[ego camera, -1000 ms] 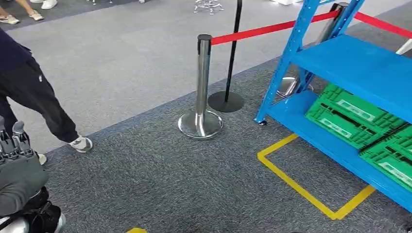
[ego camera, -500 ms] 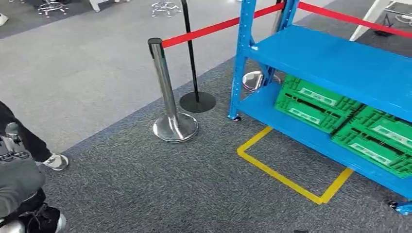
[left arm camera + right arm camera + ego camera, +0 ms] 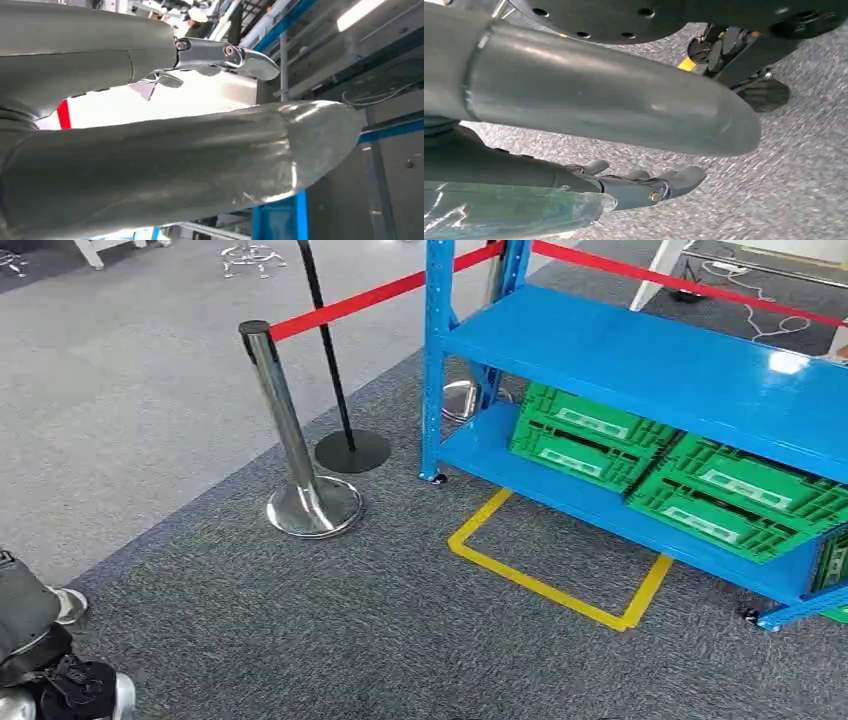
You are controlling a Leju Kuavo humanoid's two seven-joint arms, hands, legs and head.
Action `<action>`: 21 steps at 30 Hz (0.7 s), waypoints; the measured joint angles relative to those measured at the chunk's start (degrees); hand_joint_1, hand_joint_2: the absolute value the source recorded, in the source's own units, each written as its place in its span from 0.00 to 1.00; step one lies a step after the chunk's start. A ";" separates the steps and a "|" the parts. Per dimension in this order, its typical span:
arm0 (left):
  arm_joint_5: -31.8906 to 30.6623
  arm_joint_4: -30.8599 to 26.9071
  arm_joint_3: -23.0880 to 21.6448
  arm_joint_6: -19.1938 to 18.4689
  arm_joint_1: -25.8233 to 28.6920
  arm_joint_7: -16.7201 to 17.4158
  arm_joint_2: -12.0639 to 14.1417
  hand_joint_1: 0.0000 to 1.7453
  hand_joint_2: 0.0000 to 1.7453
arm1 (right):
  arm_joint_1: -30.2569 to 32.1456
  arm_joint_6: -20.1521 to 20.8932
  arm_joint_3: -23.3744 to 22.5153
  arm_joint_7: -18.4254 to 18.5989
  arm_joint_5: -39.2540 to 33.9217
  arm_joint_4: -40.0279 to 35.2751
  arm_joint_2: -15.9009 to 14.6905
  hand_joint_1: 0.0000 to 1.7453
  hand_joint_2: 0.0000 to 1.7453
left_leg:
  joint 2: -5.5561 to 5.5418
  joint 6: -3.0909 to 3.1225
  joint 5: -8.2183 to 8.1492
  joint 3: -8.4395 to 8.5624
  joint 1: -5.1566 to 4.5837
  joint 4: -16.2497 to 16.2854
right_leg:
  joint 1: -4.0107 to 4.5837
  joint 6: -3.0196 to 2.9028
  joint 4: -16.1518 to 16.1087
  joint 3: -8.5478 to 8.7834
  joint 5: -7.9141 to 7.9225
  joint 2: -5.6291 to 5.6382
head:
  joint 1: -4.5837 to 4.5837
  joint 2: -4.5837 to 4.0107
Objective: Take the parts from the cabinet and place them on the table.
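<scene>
Left hand (image 3: 165, 100): fingers held straight and apart, nothing held.
Right hand (image 3: 624, 165): fingers open, nothing held.
Blue cabinet (image 3: 640, 370): seen well ahead of both hands; green crates (image 3: 680, 470) are kept on its lower shelf.

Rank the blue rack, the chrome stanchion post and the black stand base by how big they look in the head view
1. blue rack
2. chrome stanchion post
3. black stand base
The rack's far end runs out of frame, and nearness to the camera may affect the other two.
</scene>
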 joint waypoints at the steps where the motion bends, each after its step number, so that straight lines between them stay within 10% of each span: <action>1: 0.00 0.00 0.11 0.00 0.00 0.00 -0.09 0.00 0.00 | -0.05 -0.04 0.00 -0.02 0.00 0.00 -0.02 0.00 0.00 | 0.46 -0.25 -0.17 0.29 0.01 0.02 | 0.01 -0.07 -5.50 3.19 2.04 -1.30 | 0.04 0.00; 2: -0.02 0.00 0.18 0.00 0.01 0.00 -0.17 0.00 0.00 | -0.18 -0.02 0.00 -0.02 0.00 0.00 0.02 0.00 0.00 | 0.80 -0.59 -0.39 0.48 -0.33 0.07 | 0.35 -0.26 -8.71 4.78 1.64 -3.88 | 0.06 0.00; 6: -0.15 0.00 0.37 -0.02 -0.13 0.00 -0.35 0.00 0.00 | -0.26 -0.13 0.06 -0.15 0.00 0.00 0.05 0.00 0.00 | 2.37 -1.55 -0.55 0.71 -0.49 0.07 | 0.57 -1.86 -8.57 4.72 2.05 -1.39 | -0.13 0.00; 8: -0.15 -0.02 0.44 -0.09 -0.19 0.00 -0.35 0.00 0.00 | -0.30 -0.37 0.07 -0.46 0.00 0.00 0.09 0.00 0.00 | 0.02 -2.43 -2.09 0.33 -0.28 1.53 | 0.00 -2.48 -8.88 4.93 2.42 -0.39 | -0.28 0.00; 12: -0.15 0.00 0.70 -0.20 -0.09 0.00 -0.37 0.00 0.00 | -0.68 -0.48 0.11 -0.63 0.00 0.00 0.09 0.00 0.00 | -2.31 -2.92 -9.38 -8.01 -0.01 18.12 | -0.08 -3.05 -8.86 4.59 2.55 2.06 | -0.44 0.00; 15: -0.18 0.00 0.72 -0.20 -0.13 0.00 -0.37 0.00 0.00 | -0.52 -0.46 0.13 -0.68 0.00 0.00 0.09 0.00 0.00 | -2.56 -2.67 -3.72 -5.78 0.11 12.16 | -0.18 -2.91 -8.85 4.73 2.63 4.11 | -0.41 0.00; 17: -0.55 0.00 0.72 -0.20 -0.15 0.00 -0.37 0.00 0.00 | -0.59 -0.39 0.17 -0.68 0.00 0.00 0.09 0.00 0.00 | -6.05 -2.60 0.50 -1.33 0.62 2.65 | -0.32 -2.46 -8.84 4.67 2.77 5.37 | -0.44 0.00; 21: -0.46 0.04 0.77 0.04 -0.22 0.00 -0.35 0.00 0.00 | -0.23 -0.39 0.17 -0.66 0.02 0.00 0.09 0.00 0.00 | -5.84 -1.71 -0.04 -0.90 0.35 0.82 | -0.46 -0.82 -9.15 3.74 3.32 7.30 | -0.42 0.00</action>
